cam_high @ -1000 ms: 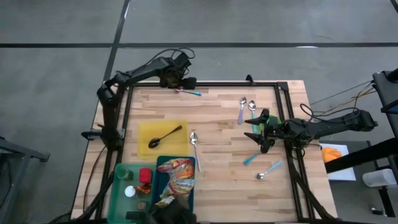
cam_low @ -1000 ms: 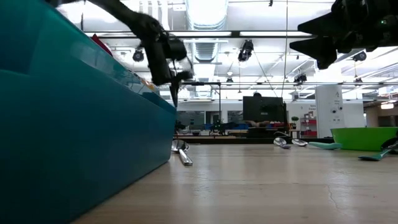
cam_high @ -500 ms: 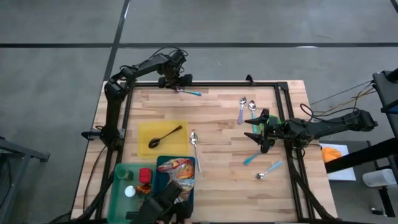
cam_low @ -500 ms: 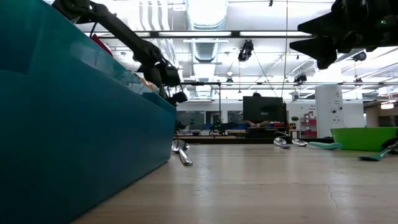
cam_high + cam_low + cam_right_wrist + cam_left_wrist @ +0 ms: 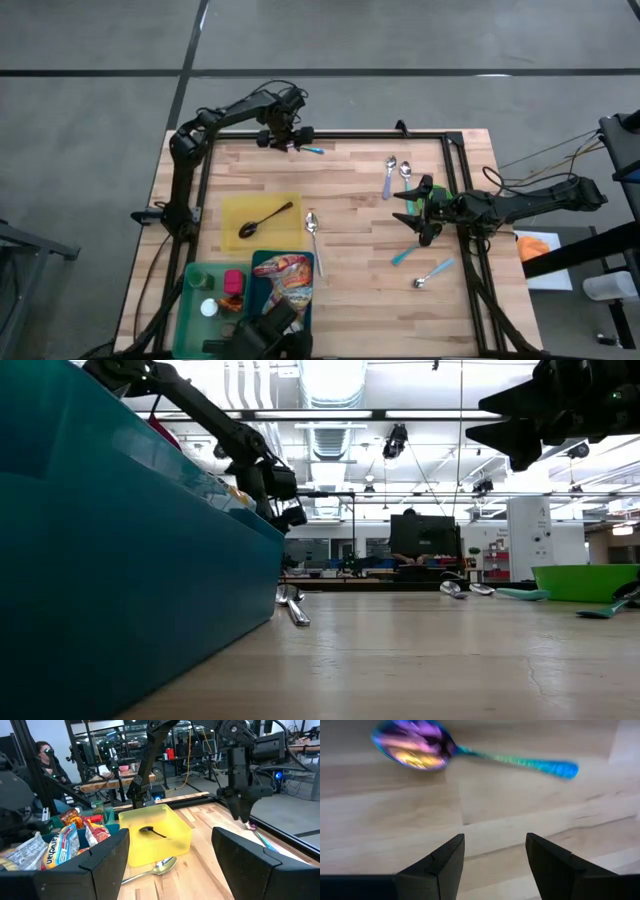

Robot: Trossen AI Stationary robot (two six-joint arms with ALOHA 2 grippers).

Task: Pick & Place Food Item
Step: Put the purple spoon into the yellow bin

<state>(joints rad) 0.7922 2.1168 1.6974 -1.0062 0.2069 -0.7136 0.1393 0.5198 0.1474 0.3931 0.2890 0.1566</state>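
Observation:
A colourful snack bag point(image 5: 287, 280) lies in the teal bin point(image 5: 256, 262) at the table's near left; more bags point(image 5: 60, 840) show in the right wrist view. My left gripper point(image 5: 288, 140) hangs over the table's far edge, pointing down, open, with nothing between its fingers point(image 5: 495, 842). Just beyond its fingertips an iridescent spoon point(image 5: 470, 752) lies flat on the wood. My right gripper point(image 5: 408, 212) waits open and level at the table's right side, holding nothing.
A yellow tray point(image 5: 240, 206) holds a black spoon point(image 5: 264, 218). A silver spoon point(image 5: 313, 228) lies beside it, two spoons point(image 5: 396, 172) lie far right, and teal-handled spoons point(image 5: 420, 265) lie near right. A green bin point(image 5: 190, 300) adjoins the teal one. A person point(image 5: 47, 755) sits beyond the table.
My left gripper has sunk toward the iridescent spoon at the table's far edge, hardly shifting sideways and rolling at the wrist. Its fingers have stayed open.

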